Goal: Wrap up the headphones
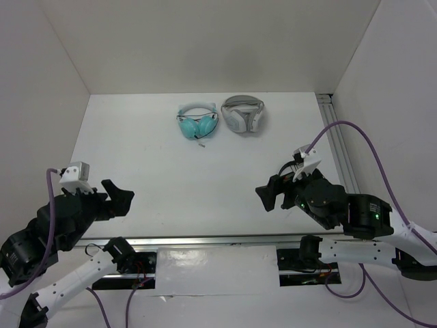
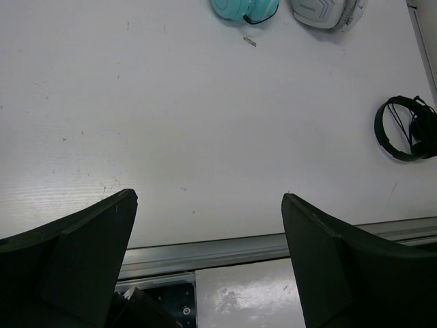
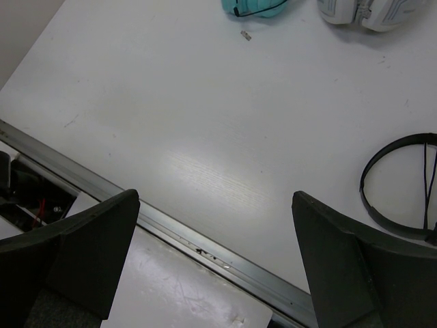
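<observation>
The black headphones [image 2: 422, 133] lie on the white table at the right side of the left wrist view, headband ring flat and earcups at the frame edge. In the right wrist view only part of their thin headband [image 3: 362, 183] and a bit of cable show at the right edge. In the top view they are mostly hidden under the right arm. My left gripper [image 1: 119, 197] [image 2: 208, 197] hovers open over the near left of the table. My right gripper [image 1: 270, 191] [image 3: 215, 196] hovers open over the near right, left of the headphones. Neither holds anything.
Teal headphones [image 1: 198, 123] and white-grey headphones [image 1: 244, 114] sit side by side at the back middle. A small dark scrap [image 2: 250, 42] lies just in front of the teal pair. A metal rail [image 1: 218, 239] runs along the near edge and another up the right side [image 1: 338, 147].
</observation>
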Controlling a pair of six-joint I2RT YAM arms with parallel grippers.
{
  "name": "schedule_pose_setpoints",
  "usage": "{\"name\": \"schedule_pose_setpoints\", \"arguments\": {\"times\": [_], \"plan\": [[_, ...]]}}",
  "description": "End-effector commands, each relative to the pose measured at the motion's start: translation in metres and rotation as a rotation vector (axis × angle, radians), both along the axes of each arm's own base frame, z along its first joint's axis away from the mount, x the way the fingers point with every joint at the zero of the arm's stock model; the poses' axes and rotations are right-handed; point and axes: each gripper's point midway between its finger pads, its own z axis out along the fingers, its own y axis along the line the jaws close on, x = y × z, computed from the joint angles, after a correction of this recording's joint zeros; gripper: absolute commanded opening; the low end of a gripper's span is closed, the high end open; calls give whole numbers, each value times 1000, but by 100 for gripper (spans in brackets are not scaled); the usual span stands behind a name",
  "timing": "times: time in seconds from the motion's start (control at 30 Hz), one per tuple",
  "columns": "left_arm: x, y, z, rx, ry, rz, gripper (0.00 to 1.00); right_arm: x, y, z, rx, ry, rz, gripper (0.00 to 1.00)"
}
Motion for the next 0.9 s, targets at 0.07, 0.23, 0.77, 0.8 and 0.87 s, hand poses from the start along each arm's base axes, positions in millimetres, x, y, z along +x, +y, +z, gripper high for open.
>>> {"name": "schedule_pose_setpoints", "arguments": {"times": [0.07, 0.23, 0.77, 0.8, 0.87], "plan": [[-2, 3, 1, -20, -12, 14, 100, -1, -10, 13, 36, -4, -23, 100], [-3, 4, 2, -35, -17, 18, 100, -2, -20, 12, 46, 8, -51, 100], [-3, 6, 4, -46, -25, 29, 100, -12, -50, 17, 165, 68, -121, 100], [-3, 6, 4, -46, -25, 29, 100, -10, -49, 16, 152, 66, -131, 100], [-3, 6, 4, -46, -25, 29, 100, -9, -48, 17, 149, 66, -132, 100]]}}
